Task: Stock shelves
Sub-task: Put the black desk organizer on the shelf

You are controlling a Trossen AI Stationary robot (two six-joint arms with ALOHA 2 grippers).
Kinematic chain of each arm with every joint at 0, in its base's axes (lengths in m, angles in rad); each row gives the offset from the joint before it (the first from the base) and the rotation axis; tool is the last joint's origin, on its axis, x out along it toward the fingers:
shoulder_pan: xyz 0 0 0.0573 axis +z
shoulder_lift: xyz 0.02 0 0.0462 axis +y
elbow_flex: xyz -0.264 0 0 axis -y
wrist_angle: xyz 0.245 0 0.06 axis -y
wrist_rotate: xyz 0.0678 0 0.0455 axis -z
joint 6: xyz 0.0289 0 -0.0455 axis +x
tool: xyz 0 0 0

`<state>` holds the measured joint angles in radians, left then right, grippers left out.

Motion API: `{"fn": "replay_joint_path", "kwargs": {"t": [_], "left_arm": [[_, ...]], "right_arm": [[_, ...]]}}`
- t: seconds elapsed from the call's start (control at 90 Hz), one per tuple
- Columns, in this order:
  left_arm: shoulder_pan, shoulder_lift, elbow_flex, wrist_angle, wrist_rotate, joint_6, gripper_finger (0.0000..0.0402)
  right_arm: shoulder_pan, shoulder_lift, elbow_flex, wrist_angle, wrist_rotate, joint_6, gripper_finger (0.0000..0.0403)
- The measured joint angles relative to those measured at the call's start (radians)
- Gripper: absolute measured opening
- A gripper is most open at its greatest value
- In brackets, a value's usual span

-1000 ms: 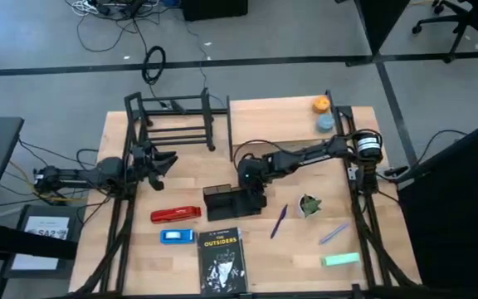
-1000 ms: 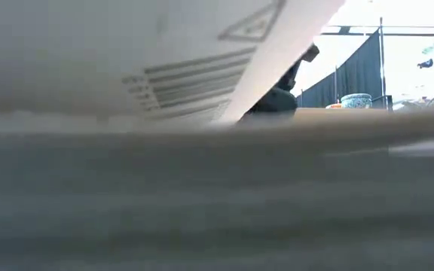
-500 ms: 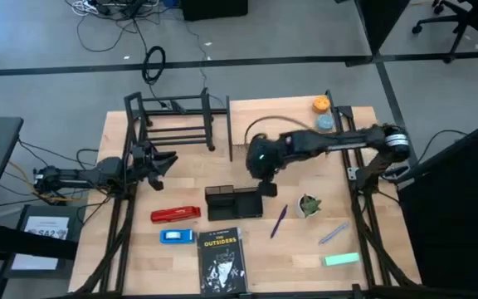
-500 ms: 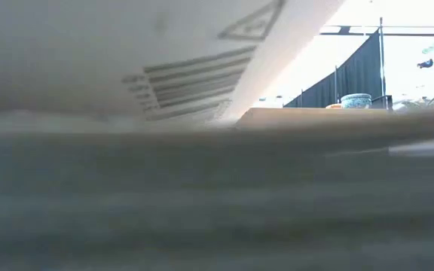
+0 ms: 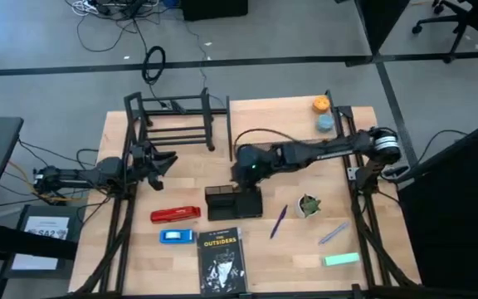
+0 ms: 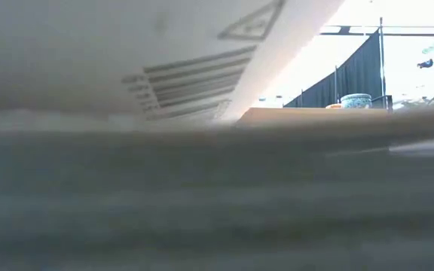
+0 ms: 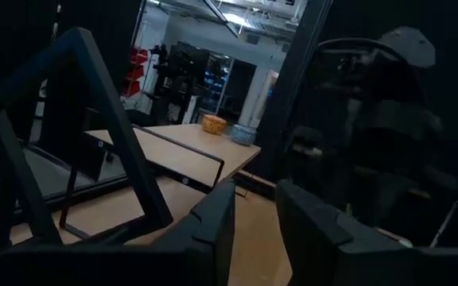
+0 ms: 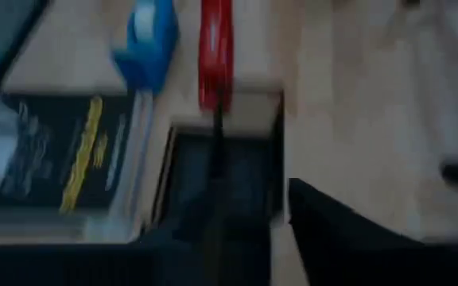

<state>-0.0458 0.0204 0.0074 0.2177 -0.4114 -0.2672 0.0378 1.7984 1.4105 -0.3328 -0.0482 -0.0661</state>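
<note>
Red stapler [image 5: 175, 214], blue tape dispenser [image 5: 176, 236] and a book [image 5: 221, 259] crowd the black mesh tray [image 5: 232, 202], over which the right gripper [image 5: 243, 173] hovers, fingers parted and empty. Left gripper [image 5: 163, 159] waits open beside the black tube-frame rack [image 5: 177, 122]; the wood plank shelf [image 5: 276, 120] adjoins it at the light wood table's [image 5: 152, 264] far edge, on grey floor.

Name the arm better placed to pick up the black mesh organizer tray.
Right. The right gripper hangs directly above the black mesh organizer tray at mid-table, while the left gripper waits by the black tube-frame rack, farther away.
</note>
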Motion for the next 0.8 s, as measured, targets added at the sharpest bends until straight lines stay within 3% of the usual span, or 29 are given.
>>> {"fn": "replay_joint_path", "kwargs": {"t": [0.167,0.333,0.511,0.8], "left_arm": [[0.0,0.0,0.0,0.001,0.0,0.0,0.0076],[0.0,0.0,0.0,0.001,0.0,0.0,0.0076],[0.0,0.0,0.0,0.0,0.0,0.0,0.0076],[0.0,0.0,0.0,-0.001,0.0,0.0,0.0076]], "right_arm": [[-0.007,0.098,0.01,0.06,0.053,0.022,0.021],[-0.034,0.15,0.011,0.049,0.036,0.04,0.0214],[-0.065,0.163,0.014,0.017,-0.072,0.081,0.0159],[-0.069,0.161,0.016,-0.034,-0.151,0.032,0.0013]]}}
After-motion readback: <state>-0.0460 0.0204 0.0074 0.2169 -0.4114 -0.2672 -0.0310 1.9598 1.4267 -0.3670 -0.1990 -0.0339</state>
